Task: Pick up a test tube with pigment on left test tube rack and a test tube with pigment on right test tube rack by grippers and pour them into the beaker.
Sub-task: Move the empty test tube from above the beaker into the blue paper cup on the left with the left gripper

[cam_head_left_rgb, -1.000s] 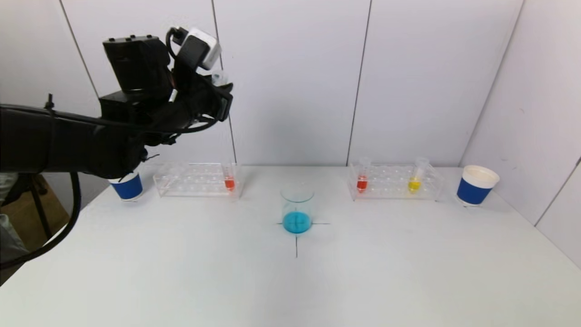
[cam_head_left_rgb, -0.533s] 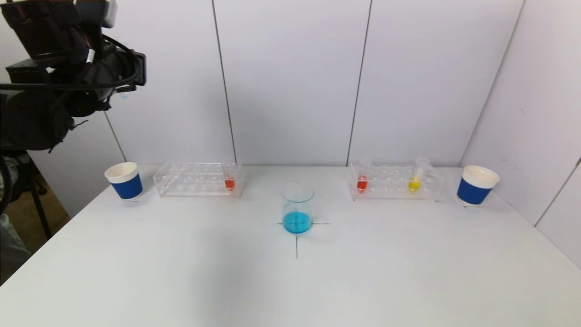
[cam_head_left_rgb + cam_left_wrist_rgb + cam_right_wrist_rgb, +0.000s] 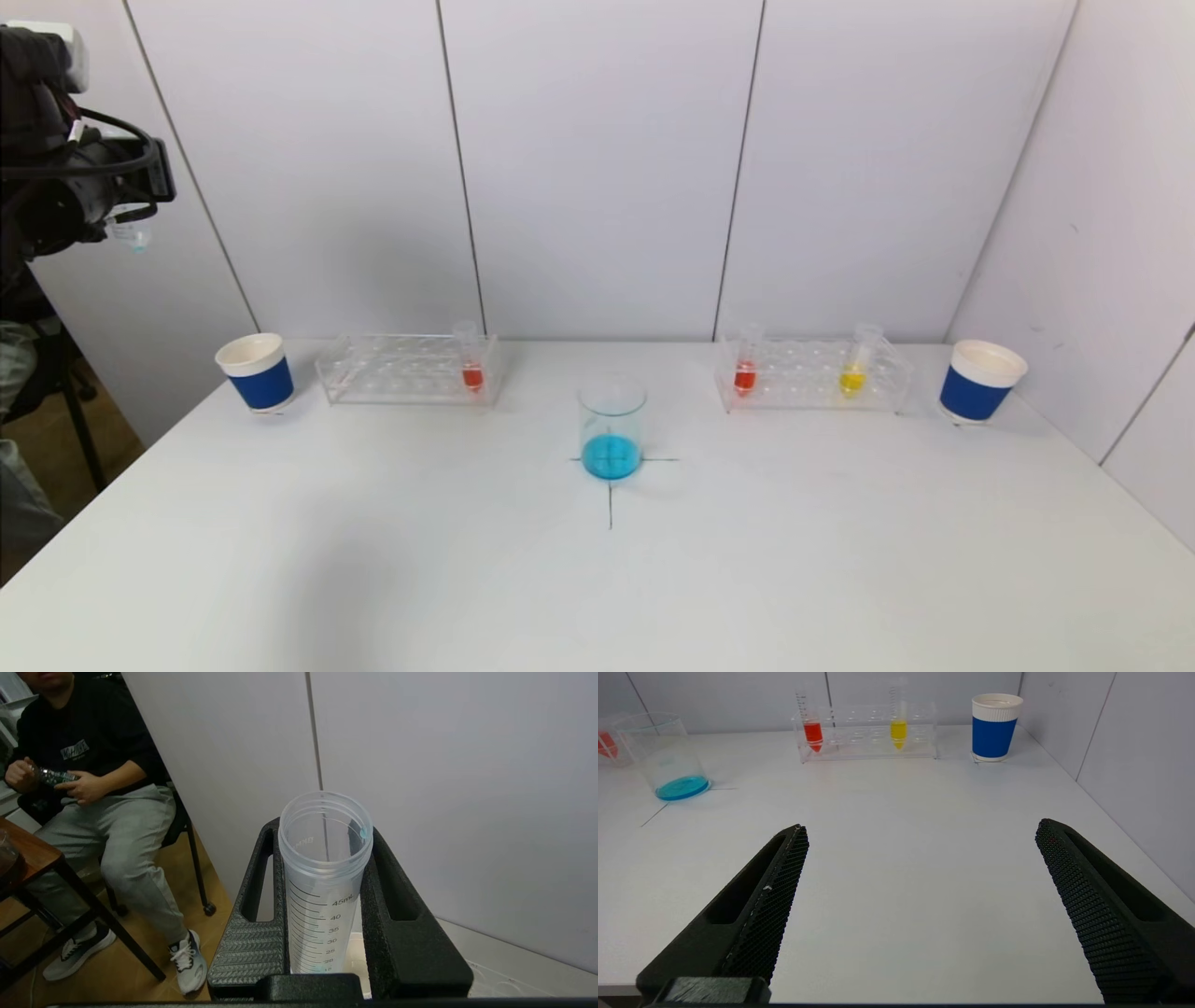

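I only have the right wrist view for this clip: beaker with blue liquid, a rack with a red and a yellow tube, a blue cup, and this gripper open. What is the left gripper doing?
Observer: The left gripper is shut on a test tube, empty apart from a blue trace.
Operator: Where is it?
Observer: Raised high at the far left of the head view, above and to the left of the left cup.
Operator: What does the left rack hold?
Observer: The left rack holds one red tube, at its end nearest the beaker.
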Controlling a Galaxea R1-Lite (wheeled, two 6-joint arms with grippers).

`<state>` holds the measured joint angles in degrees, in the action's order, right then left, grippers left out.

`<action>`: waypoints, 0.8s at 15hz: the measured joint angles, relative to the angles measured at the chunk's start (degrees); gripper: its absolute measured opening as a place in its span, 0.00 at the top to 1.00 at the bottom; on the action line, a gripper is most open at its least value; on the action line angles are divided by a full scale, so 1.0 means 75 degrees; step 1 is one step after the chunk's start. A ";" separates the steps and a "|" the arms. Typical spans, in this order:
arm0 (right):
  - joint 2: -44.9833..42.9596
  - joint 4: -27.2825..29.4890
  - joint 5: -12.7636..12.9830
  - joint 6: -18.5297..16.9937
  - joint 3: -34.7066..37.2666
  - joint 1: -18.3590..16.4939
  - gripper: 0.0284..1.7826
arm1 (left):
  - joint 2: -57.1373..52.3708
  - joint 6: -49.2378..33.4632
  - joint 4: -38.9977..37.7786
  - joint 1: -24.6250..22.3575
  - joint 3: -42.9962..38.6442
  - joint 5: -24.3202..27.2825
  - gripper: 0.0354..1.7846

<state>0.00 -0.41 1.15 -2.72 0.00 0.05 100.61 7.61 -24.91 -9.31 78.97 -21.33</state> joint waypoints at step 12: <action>0.0000 0.0000 0.0000 0.0000 0.0000 0.0003 0.01 | 0.2193 -0.0538 -0.1071 -0.0699 0.0481 0.0684 0.76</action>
<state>0.00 -0.41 1.15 -2.72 0.00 0.07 117.05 3.57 -32.94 -14.56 82.58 -16.20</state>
